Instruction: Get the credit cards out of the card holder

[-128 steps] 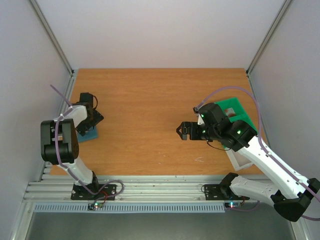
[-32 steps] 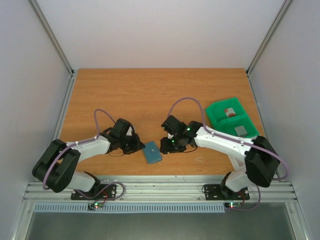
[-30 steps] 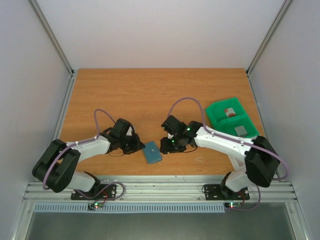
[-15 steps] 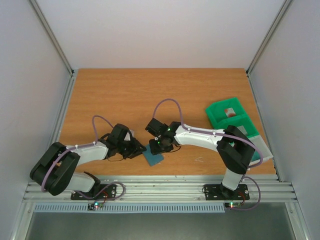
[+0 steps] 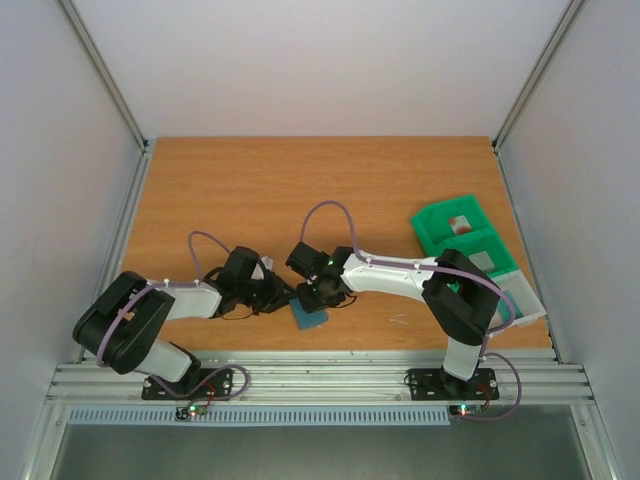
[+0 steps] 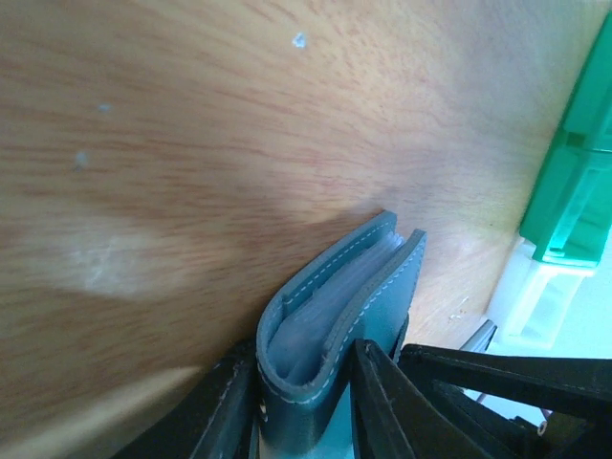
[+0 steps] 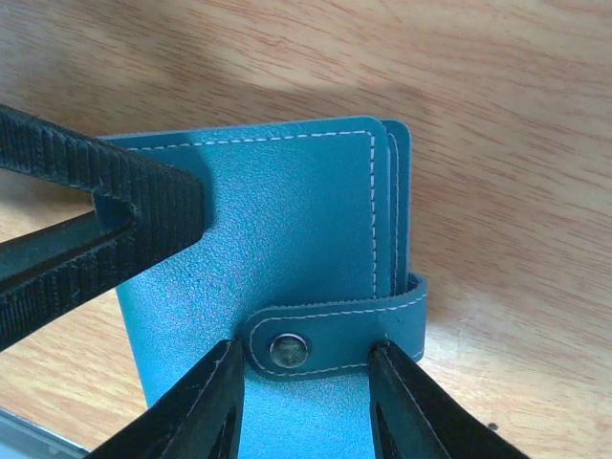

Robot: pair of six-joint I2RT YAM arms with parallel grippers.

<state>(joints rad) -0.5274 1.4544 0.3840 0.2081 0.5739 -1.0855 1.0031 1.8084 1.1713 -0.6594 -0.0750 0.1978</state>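
Lying shut near the table's (image 5: 300, 190) front edge, the holder (image 5: 308, 313) looks light, soft and floppy, so its snap strap (image 7: 335, 330) seems the place to pull. The left gripper (image 6: 306, 421) clamps its folded end, while the right gripper (image 7: 301, 402) hovers parted over the strap.

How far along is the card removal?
Done: only the hold. The blue-grey stitched leather card holder lies shut on the table, its snap strap fastened. In hand: the left gripper clamps its folded edge, and the right gripper straddles the strap, jaws apart. Left: unsnap, open, and pull out the pale cards visible between the covers.
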